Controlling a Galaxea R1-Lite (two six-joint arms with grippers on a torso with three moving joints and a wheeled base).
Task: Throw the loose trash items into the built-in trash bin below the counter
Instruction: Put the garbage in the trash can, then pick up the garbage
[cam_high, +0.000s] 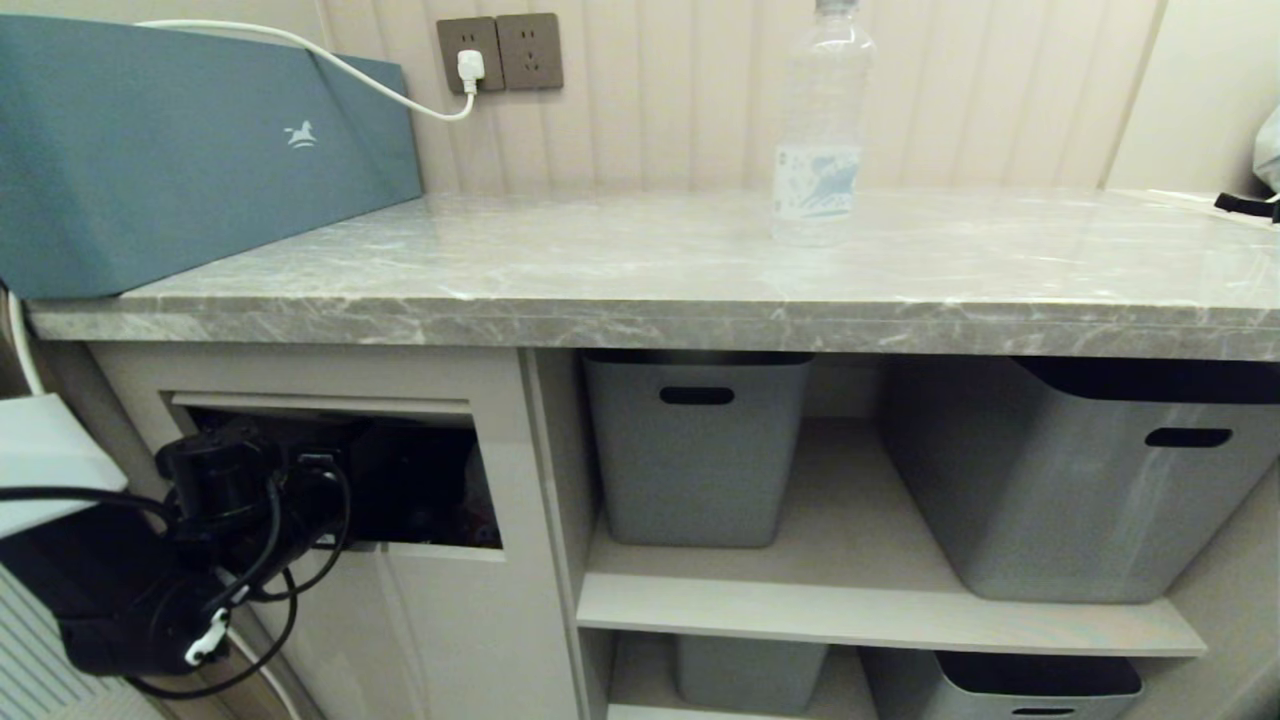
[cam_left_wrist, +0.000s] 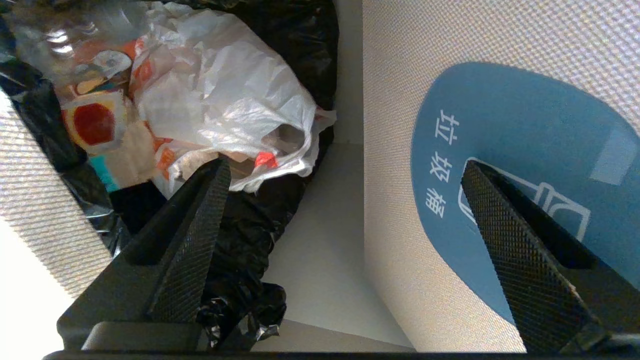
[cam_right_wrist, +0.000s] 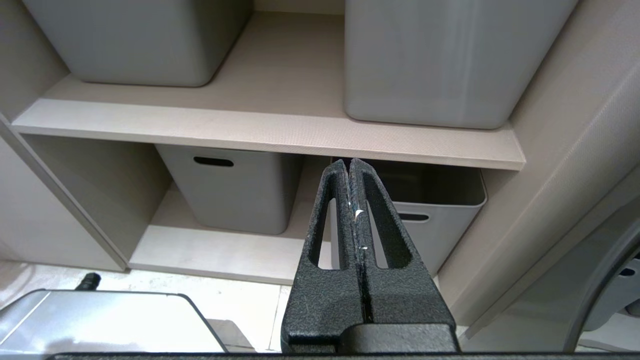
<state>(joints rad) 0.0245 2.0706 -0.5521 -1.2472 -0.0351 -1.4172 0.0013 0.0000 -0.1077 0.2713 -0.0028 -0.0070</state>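
A clear plastic water bottle (cam_high: 820, 130) with a white, blue-printed label stands upright on the grey marble counter (cam_high: 600, 265), far to the right of my left arm. My left arm (cam_high: 240, 490) reaches into the dark opening of the built-in trash bin (cam_high: 430, 480) below the counter. Its fingers are hidden there in the head view. Inside the bin my left gripper (cam_left_wrist: 346, 166) is open and holds nothing. The beige flap with its blue oval icon (cam_left_wrist: 525, 150) lies close beside one finger. Something clear and shiny (cam_left_wrist: 55, 40) lies among the rubbish. My right gripper (cam_right_wrist: 348, 162) is shut and parked before the shelves.
A black liner (cam_left_wrist: 240, 225) holds a white plastic bag (cam_left_wrist: 225, 90) and coloured wrappers. A teal box (cam_high: 180, 150) sits on the counter's left end, with a white cable running to wall sockets (cam_high: 500, 52). Grey tubs (cam_high: 697, 450) (cam_high: 1080, 480) fill the beige shelves.
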